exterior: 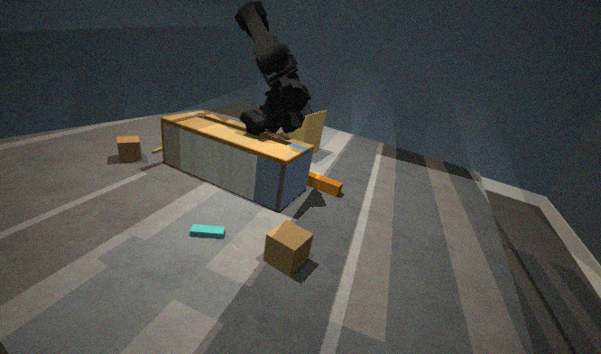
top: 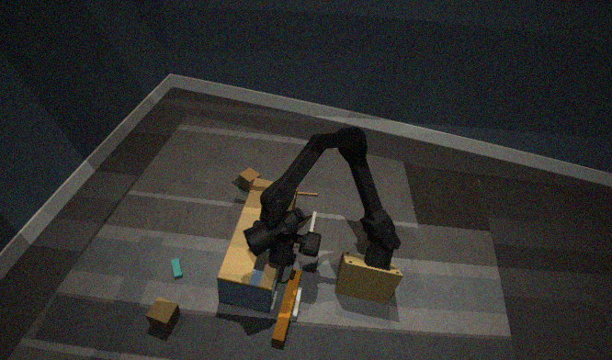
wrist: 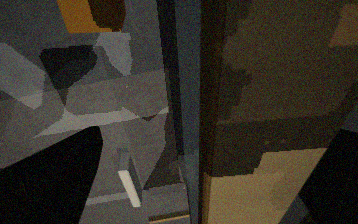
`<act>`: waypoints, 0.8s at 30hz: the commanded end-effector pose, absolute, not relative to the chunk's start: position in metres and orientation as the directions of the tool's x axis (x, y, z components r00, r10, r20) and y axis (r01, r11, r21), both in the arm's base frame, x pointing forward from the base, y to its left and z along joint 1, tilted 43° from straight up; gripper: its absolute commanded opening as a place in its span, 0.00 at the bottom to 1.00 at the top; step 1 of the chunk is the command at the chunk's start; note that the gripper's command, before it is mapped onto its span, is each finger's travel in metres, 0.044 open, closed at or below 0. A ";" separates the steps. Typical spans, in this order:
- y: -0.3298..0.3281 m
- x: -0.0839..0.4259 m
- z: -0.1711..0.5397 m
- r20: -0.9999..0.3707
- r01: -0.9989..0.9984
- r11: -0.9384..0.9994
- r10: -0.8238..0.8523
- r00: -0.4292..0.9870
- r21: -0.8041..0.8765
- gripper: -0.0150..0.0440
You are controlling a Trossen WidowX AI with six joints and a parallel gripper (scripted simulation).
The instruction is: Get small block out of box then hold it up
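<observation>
Small block hidden from view, its place impossible to tell; black gripper [top: 291, 261] [exterior: 274, 130] [wrist: 182, 127], jaws wide and empty, low at the clear-fronted box [top: 236, 262] [exterior: 221, 164] [wrist: 207, 125]; orange bar [top: 286, 309] [exterior: 326, 182] [wrist: 79, 17] lying just beside the box

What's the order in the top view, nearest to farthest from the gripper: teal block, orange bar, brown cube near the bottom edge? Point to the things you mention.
1. Orange bar [top: 286, 312] [exterior: 326, 183] [wrist: 77, 19], just below the gripper [top: 286, 259] [exterior: 275, 128] [wrist: 182, 127] in the picture.
2. Teal block [top: 176, 268] [exterior: 208, 232], left, beyond the box [top: 243, 249] [exterior: 217, 165].
3. Brown cube [top: 163, 312] [exterior: 288, 248], lower left.
</observation>
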State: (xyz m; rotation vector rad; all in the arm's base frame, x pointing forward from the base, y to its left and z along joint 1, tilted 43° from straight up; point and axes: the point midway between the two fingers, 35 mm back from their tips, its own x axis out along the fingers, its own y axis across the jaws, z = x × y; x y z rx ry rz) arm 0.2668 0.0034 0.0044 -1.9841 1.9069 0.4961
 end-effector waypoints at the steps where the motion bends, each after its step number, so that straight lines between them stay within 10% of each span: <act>1: -0.002 0.267 0.010 -0.473 -0.999 -0.042 -0.880 0.039 -0.004 0.93; 24: -0.028 0.268 0.033 -0.471 -0.999 -0.042 -0.881 0.039 -0.003 0.93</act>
